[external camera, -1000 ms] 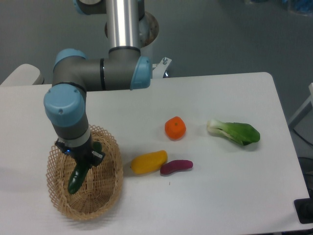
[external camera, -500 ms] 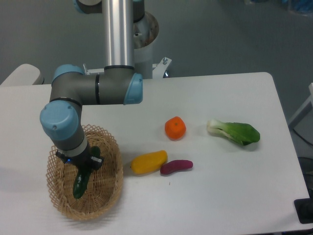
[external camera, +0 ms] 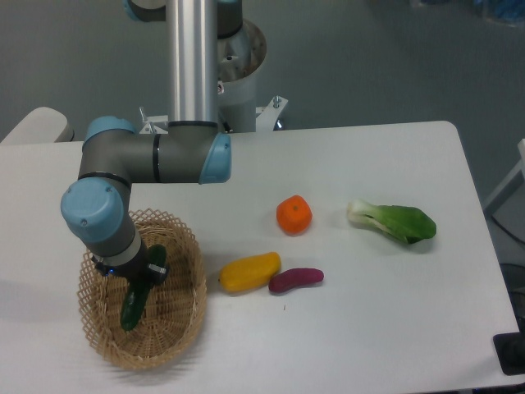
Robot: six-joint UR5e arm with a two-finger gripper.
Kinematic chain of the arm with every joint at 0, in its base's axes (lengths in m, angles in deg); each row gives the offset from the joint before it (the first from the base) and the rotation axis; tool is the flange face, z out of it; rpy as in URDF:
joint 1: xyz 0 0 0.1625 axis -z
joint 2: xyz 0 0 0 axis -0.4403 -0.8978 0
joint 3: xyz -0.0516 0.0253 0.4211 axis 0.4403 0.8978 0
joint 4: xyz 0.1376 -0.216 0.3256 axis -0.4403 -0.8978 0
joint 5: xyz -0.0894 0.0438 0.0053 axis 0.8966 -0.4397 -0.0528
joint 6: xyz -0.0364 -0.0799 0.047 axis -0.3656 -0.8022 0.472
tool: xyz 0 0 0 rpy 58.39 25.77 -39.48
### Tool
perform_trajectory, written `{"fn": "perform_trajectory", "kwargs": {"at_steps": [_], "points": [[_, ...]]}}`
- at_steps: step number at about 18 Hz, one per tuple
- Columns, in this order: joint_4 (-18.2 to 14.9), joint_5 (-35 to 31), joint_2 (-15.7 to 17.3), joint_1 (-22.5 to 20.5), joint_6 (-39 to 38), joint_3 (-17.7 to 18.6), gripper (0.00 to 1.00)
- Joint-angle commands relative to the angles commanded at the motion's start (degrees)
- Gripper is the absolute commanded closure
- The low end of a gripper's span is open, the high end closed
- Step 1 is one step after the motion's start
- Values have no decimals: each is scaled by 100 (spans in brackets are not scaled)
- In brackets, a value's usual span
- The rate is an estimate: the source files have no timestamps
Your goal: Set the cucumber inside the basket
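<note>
The tan wicker basket (external camera: 176, 328) sits at the front left of the white table. The dark green cucumber (external camera: 134, 304) is tilted inside the basket, its lower end near the basket floor. My gripper (external camera: 141, 277) is down inside the basket over the cucumber's upper end. The arm's wrist hides most of the fingers, so I cannot tell whether they still hold the cucumber.
A yellow vegetable (external camera: 249, 272) and a small purple eggplant (external camera: 296, 280) lie just right of the basket. An orange fruit (external camera: 294, 215) sits at the table's middle. A bok choy (external camera: 394, 221) lies to the right. The table's front edge is close below the basket.
The arm has shifted slightly left and lower over the basket. The cucumber has gone deeper into the basket with it.
</note>
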Motion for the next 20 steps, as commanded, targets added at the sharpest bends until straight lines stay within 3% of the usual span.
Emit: {"fn": "perform_trajectory", "kwargs": {"at_steps": [1,2,6,11,13,20], "points": [[0,0,35,0,9,-9,13],[-9,0,53,0,0,-35,0],[-18,0,211,-9,35,-272,0],[-18,-18,211,-263,193,-1018,0],[-44,-18,220,-438,796,-1186,0],[-140,-368,474,-1413,3494,-1195,0]]}}
